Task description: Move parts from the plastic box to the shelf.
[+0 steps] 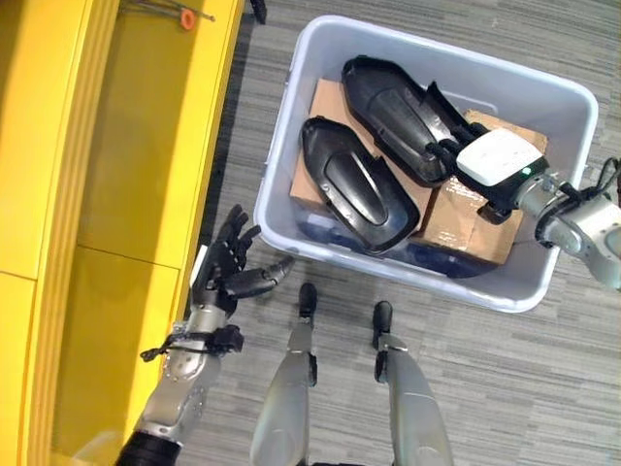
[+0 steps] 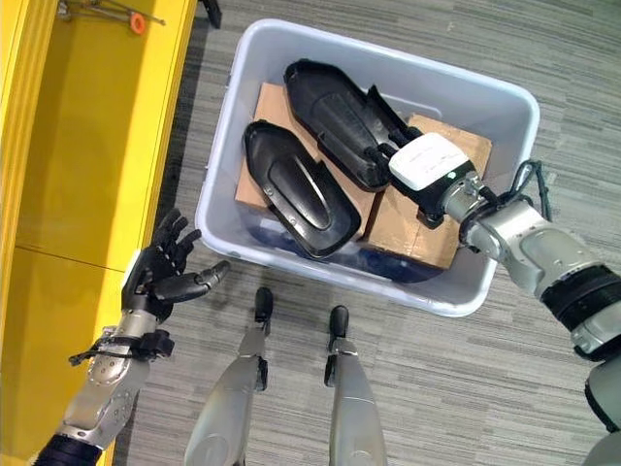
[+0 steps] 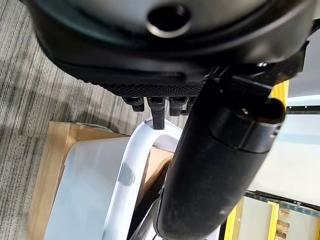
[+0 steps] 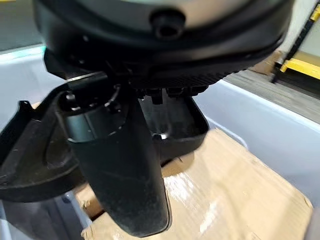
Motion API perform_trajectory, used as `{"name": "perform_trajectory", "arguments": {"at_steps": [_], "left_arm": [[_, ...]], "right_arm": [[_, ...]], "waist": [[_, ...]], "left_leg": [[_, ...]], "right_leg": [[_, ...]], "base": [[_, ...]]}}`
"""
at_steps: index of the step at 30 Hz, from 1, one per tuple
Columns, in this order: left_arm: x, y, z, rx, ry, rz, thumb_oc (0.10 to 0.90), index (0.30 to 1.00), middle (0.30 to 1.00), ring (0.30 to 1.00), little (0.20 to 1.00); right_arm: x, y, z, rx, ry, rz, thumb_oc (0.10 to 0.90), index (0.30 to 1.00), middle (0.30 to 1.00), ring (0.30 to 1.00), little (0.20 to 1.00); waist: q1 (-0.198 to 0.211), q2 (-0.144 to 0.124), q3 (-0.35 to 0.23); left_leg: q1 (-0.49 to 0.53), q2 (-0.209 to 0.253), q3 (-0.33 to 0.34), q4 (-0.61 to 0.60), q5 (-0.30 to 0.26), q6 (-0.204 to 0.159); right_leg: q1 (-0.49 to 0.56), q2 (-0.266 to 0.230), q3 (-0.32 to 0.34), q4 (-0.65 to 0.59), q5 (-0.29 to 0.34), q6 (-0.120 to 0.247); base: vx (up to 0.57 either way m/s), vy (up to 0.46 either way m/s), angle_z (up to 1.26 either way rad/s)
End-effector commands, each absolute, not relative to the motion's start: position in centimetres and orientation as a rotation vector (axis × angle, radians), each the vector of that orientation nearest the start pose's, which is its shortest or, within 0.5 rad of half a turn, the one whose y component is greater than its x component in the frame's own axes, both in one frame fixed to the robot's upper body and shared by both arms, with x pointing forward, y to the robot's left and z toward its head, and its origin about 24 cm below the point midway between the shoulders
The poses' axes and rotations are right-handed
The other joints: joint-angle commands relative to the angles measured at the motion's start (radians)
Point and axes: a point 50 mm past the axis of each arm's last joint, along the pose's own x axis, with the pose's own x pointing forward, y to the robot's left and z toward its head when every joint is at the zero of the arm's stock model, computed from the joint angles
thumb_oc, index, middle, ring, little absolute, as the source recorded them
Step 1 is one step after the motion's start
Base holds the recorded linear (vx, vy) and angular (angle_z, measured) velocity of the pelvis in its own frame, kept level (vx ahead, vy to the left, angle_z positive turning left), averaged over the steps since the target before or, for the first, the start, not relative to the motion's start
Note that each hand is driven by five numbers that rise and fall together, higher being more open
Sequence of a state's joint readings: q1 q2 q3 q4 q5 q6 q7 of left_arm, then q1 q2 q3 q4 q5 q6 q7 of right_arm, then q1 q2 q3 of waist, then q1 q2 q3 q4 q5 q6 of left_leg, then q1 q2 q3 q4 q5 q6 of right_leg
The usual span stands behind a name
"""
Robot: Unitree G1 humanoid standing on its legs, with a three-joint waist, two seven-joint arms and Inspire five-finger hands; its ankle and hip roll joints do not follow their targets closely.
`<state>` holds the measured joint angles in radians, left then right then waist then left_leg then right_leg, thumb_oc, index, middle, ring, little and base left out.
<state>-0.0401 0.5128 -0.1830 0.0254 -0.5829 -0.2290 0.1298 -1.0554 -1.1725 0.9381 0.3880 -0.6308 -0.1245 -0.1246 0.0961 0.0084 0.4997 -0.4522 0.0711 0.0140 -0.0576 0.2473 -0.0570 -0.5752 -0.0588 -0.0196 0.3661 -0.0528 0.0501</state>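
Note:
The pale plastic box point(image 1: 427, 41) stands on the floor and holds two long black moulded parts. One part point(image 1: 388, 102) lies toward the far side; the other point(image 1: 354, 184) lies nearer me. Both rest on cardboard boxes point(image 1: 466, 218). My right hand point(image 1: 490, 160), with its white cover, reaches into the box from the right. Its straight fingers lie at the end of the far part point(image 4: 30, 165) and the thumb point(image 4: 120, 170) is stretched out over the cardboard point(image 4: 225, 185). My left hand point(image 1: 228, 272) hangs open and holds nothing, outside the box's near left corner, beside the yellow shelf point(image 1: 126, 146).
The yellow shelf runs along the left side, with a small orange-tipped tool point(image 1: 186, 17) lying on it at the far end. Grey carpet surrounds the box. A narrow strip of floor separates the shelf from the box wall point(image 3: 130, 170).

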Motion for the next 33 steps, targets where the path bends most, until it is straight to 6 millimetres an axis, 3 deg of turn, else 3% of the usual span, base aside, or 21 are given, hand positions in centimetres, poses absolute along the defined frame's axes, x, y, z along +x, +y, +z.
{"name": "perform_trajectory", "arguments": {"at_steps": [1,14,33], "left_arm": [[25.7,19.4,8.8,-0.112,-0.228,-0.071,0.900,1.000,1.000,1.000,1.000],[26.0,19.2,9.5,-0.129,-0.268,-0.043,0.900,1.000,1.000,1.000,1.000],[26.2,18.8,10.2,-0.154,-0.305,-0.024,0.900,1.000,1.000,1.000,1.000]], "right_arm": [[34.5,-24.2,29.7,-2.125,-0.586,-0.114,0.900,1.000,1.000,1.000,1.000],[35.2,-26.0,32.3,-2.130,-0.538,-0.289,0.900,1.000,1.000,1.000,1.000],[36.5,-26.4,32.3,-2.088,-0.486,-0.351,0.900,1.000,1.000,1.000,1.000]], "waist": [[-0.013,-0.030,-0.021],[0.008,0.003,0.014],[0.027,0.015,0.020]], "left_leg": [[0.079,0.099,-0.027,-0.015,-0.035,-0.061],[0.010,0.092,-0.065,-0.026,-0.017,-0.070],[-0.100,0.090,-0.107,-0.030,-0.001,-0.077]], "right_leg": [[0.111,-0.047,-0.080,-0.200,0.131,0.060],[0.029,-0.058,-0.110,-0.152,0.119,0.053],[-0.097,-0.060,-0.135,-0.111,0.114,0.048]], "base": [[0.00,-0.049,0.10],[0.01,-0.022,0.08],[0.01,-0.009,0.04]]}}
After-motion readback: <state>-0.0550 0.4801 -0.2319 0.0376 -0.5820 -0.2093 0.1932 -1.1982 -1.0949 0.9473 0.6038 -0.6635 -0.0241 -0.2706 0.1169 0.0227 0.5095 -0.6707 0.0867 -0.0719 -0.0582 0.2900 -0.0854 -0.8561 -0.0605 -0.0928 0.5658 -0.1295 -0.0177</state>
